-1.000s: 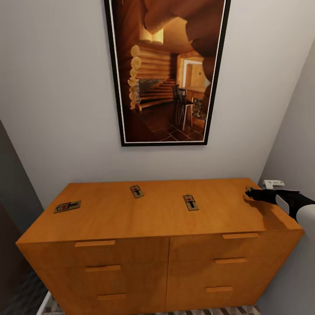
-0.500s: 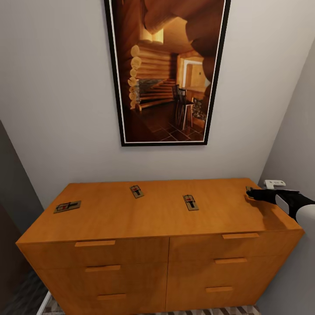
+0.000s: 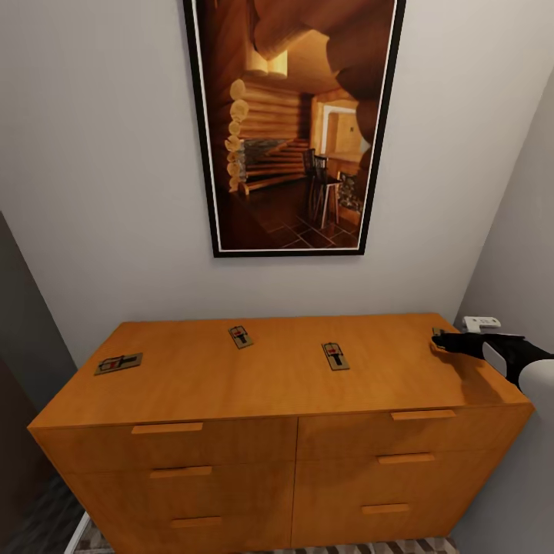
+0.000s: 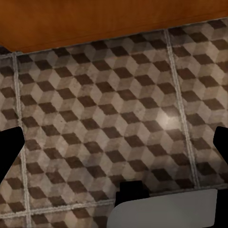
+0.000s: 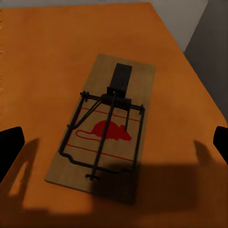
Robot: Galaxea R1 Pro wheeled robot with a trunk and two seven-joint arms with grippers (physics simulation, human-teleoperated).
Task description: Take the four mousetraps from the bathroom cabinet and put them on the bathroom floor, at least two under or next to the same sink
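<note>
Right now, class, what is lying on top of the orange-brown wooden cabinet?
Three tan wooden mousetraps lie in plain sight; the black right gripper partly covers a fourth.

— What carries everything in front of you?

— The cabinet [image 3: 285,400]. Its flat orange-brown top is my tabletop, with six drawers below in two columns.

— And what lies on it?

— Four mousetraps, all flat on the wood and well apart. One [image 3: 118,363] sits near the left edge, one [image 3: 241,336] left of the middle toward the wall, one [image 3: 335,355] right of the middle. The fourth [image 5: 107,128] lies at the far right corner, just under my right gripper [image 3: 448,342].

— The cabinet stands on what?

— The cube-patterned floor [image 4: 104,123].
</note>
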